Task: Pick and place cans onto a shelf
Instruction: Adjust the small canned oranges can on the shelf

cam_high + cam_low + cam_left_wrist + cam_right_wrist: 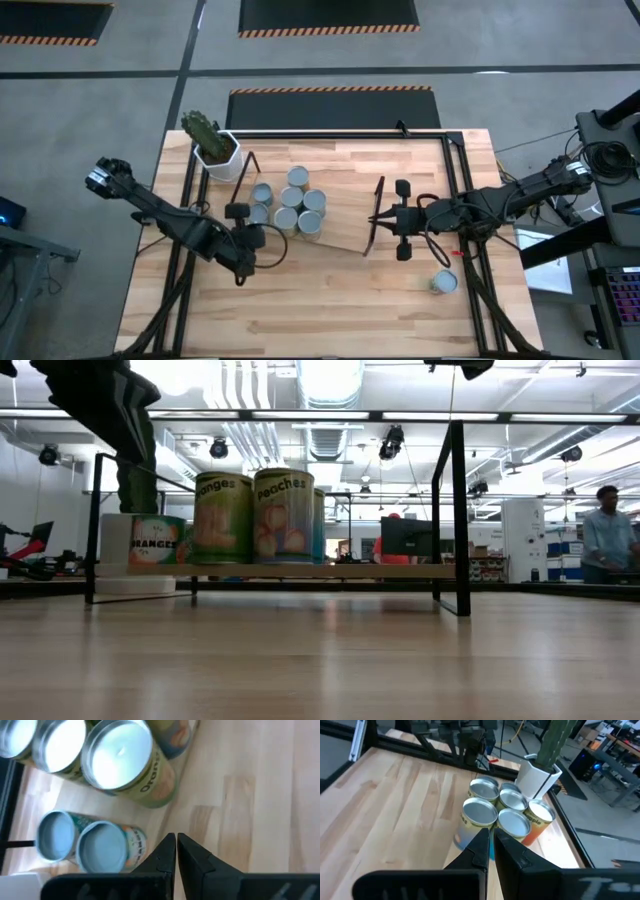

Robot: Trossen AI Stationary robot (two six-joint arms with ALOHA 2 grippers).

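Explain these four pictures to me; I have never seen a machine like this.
Two dark robot arms work at a wooden table. One picture looks straight down, one looks level across the tabletop, and two come from cameras on the arms' wrists. The left gripper and the right gripper are both shut and hold nothing. Seven cans stand clustered on a low shelf, beside a potted plant. An eighth can sits alone on the table near the right arm.

We take this for an industrial robotics lab: around the wooden table [330,290] we see grey concrete floor with hazard-striped mats [330,92], exposed ceiling ducts [330,420], and workstations with monitors [405,538] behind it.
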